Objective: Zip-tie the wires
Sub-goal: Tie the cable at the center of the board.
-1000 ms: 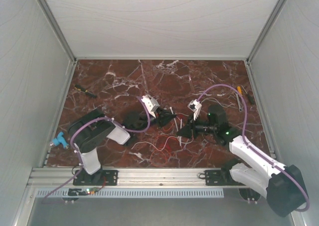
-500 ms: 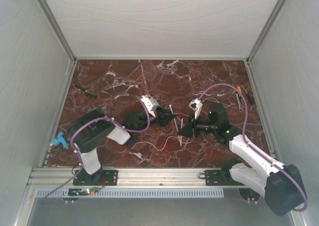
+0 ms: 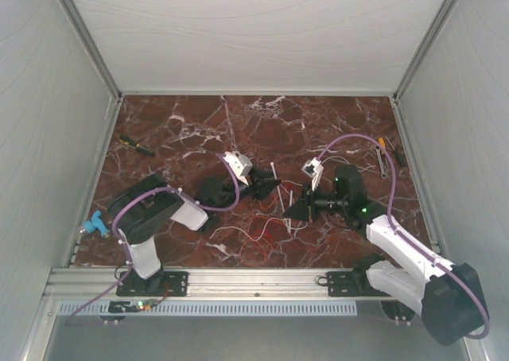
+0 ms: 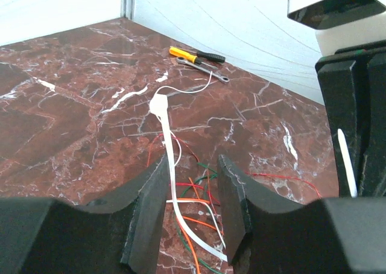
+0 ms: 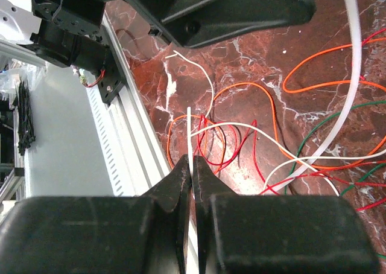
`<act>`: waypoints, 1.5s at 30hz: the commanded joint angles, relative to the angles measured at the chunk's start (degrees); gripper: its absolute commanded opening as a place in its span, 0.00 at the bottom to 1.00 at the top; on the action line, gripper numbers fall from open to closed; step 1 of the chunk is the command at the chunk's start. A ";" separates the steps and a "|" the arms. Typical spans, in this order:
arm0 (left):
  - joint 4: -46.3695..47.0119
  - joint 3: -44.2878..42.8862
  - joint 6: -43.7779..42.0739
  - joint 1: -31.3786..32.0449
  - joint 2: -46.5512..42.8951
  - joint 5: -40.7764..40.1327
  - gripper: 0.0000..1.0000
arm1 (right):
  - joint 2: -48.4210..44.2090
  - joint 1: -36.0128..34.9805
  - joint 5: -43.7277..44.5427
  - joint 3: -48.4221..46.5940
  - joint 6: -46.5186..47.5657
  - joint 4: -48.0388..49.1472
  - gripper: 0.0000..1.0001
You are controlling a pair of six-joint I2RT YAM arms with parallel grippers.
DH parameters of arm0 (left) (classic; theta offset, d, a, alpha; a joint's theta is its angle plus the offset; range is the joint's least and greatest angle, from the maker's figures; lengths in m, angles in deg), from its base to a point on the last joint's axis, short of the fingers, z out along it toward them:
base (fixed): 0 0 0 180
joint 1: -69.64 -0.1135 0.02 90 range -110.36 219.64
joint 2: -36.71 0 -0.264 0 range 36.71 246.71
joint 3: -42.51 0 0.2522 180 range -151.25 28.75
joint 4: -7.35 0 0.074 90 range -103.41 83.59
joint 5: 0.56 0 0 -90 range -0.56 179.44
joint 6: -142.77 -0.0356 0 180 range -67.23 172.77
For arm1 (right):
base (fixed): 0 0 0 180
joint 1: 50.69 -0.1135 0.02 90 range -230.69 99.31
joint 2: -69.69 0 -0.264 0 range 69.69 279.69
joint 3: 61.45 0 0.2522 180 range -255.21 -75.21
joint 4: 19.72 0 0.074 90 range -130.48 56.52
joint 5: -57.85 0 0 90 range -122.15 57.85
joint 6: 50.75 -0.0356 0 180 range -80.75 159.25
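Two grippers meet at the wires (image 3: 258,232) in the top view. The left gripper (image 3: 268,188) sits just behind the tangle and the right gripper (image 3: 292,208) at its right edge, with loose red and white strands spilling forward of both.

In the left wrist view, the fingers (image 4: 148,213) stand apart. The zip tie (image 4: 169,156) runs between them across the orange, red and green wires, close to the left pad but gripped by neither. Well beyond the wires lie a screwdriver (image 4: 196,55) and a wrench (image 4: 202,70).

In the right wrist view, the fingers (image 5: 172,189) are pressed together on a thin, straight pale strip, seemingly the tie's tail, poking out over the wires. A broader stretch of strip curves across them to the right.

The step in hand looks like looping the tie around the bundle. Next the tail must enter the head, so the left gripper needs to grip the head end and hold it steady.
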State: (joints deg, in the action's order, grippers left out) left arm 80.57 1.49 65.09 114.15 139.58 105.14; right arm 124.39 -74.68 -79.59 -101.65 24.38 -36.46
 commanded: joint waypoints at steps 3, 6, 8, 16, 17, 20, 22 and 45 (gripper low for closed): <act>7.91 -3.32 -1.06 -0.39 0.62 -1.26 0.35 | -1.65 0.51 -1.94 -1.29 0.18 -1.44 0.00; 8.01 -4.45 -1.39 -0.43 1.17 -0.99 0.34 | -1.73 0.63 -2.59 -1.25 0.58 -1.71 0.00; 8.11 -5.15 -1.58 -0.47 1.63 -0.53 0.32 | -1.79 0.69 -3.34 -1.21 0.84 -1.83 0.00; 8.14 -5.81 -2.32 -0.61 4.10 -1.89 0.32 | -1.45 1.03 -3.35 -1.78 2.04 -1.82 0.00; 7.89 -5.69 -2.41 -0.67 4.17 -4.02 0.36 | -1.14 1.05 -3.35 -1.96 1.98 -1.51 0.00; 4.21 -5.79 -2.60 -0.72 3.49 -11.39 0.52 | -0.74 1.18 -3.13 -2.22 1.87 -1.10 0.00; -0.47 -6.38 -0.44 -1.70 2.38 -12.64 0.61 | -0.93 1.20 -2.74 -2.22 2.02 -1.25 0.00; -4.21 -18.50 40.85 -13.72 19.04 9.87 0.65 | -1.87 2.15 -2.61 -0.33 -0.04 -0.07 0.00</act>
State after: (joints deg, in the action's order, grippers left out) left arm 70.73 -13.00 103.20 100.75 156.89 113.99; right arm 123.30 -72.85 -81.71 -101.65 24.82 -38.14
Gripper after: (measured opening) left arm 0.663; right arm 0.004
